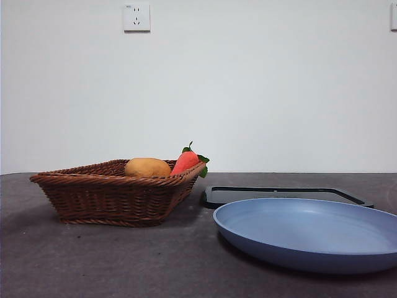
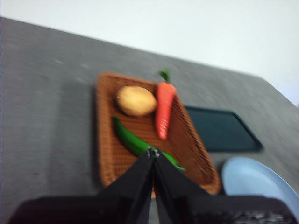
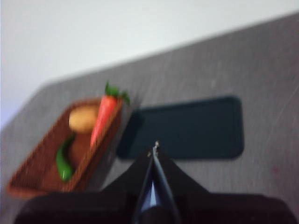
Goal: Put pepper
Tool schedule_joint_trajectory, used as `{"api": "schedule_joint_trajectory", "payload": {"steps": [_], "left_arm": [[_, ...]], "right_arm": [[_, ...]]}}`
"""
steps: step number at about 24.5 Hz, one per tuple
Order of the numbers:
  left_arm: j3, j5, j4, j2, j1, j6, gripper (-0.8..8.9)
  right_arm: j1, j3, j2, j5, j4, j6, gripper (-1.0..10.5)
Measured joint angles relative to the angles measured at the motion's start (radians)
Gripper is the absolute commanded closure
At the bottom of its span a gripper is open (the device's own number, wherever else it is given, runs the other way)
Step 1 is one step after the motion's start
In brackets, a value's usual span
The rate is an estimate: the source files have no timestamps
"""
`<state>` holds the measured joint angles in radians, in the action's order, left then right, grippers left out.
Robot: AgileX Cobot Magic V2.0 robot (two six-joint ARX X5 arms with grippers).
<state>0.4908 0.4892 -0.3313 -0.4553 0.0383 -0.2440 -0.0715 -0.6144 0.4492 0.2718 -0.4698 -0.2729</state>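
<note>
On the grey surface (image 1: 124, 261) I have a brown wicker basket (image 1: 93, 202) standing to the left in my front view, with a blue plate (image 1: 310, 233) near the camera on the right and a dark flat tray (image 1: 279, 194) behind that plate. From this low angle only two things rise above the basket's rim: a yellow-brown potato (image 1: 147, 167) and a red-orange carrot (image 1: 185, 161) with green leaves, which leans on the rim at the basket's right corner. A white wall socket (image 1: 136, 17) sits high on the wall behind.

The pepper (image 2: 133, 141) does not show from the front. Through my left wrist camera I see it lying on the basket's floor, long, green and slightly curved, beside the potato (image 2: 136, 100) and close to the carrot's (image 2: 164, 109) tip. The left gripper (image 2: 153, 151) is held up short of the basket (image 2: 105, 154), its fingers pressed together at the tips with nothing between them, and its tips line up over the pepper's middle in that picture.

My right wrist camera is blurred, but it shows the right gripper (image 3: 154, 148) held over the surface near the dark tray (image 3: 187, 128), fingers likewise clenched and empty. The pepper (image 3: 64, 163) shows there too, inside the basket (image 3: 37, 175) next to the potato (image 3: 83, 118) and carrot (image 3: 103, 119).

Neither arm appears in the front view.
</note>
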Motion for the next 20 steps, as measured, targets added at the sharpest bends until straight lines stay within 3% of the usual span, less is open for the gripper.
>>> {"api": "schedule_joint_trajectory", "payload": {"steps": [9,13,14,15,17,19,20], "left_arm": [[0.181,0.162,-0.236,-0.163,0.000,0.163,8.07],[0.211,0.169,-0.297,-0.166,0.000,0.220,8.02],[0.211,0.169,-0.297,-0.166,0.000,0.226,7.70],[0.211,0.169,-0.300,-0.167,0.000,0.226,6.76],[0.211,0.169,-0.301,-0.167,0.000,0.226,4.87],[0.211,0.169,-0.301,-0.167,0.000,0.226,4.54],[0.211,0.169,-0.301,-0.167,0.000,0.226,4.54]], "right_arm": [[-0.001,-0.327,0.245,0.018,-0.486,0.247,9.4],[-0.001,-0.346,0.269,0.017,-0.550,0.309,9.3],[-0.001,-0.346,0.270,0.017,-0.550,0.313,9.3],[-0.001,-0.346,0.270,0.017,-0.550,0.316,9.2],[-0.001,-0.346,0.270,0.017,-0.550,0.319,7.9],[-0.001,-0.346,0.272,0.017,-0.550,0.318,6.4],[-0.001,-0.346,0.276,0.017,-0.550,0.318,6.4]]}}
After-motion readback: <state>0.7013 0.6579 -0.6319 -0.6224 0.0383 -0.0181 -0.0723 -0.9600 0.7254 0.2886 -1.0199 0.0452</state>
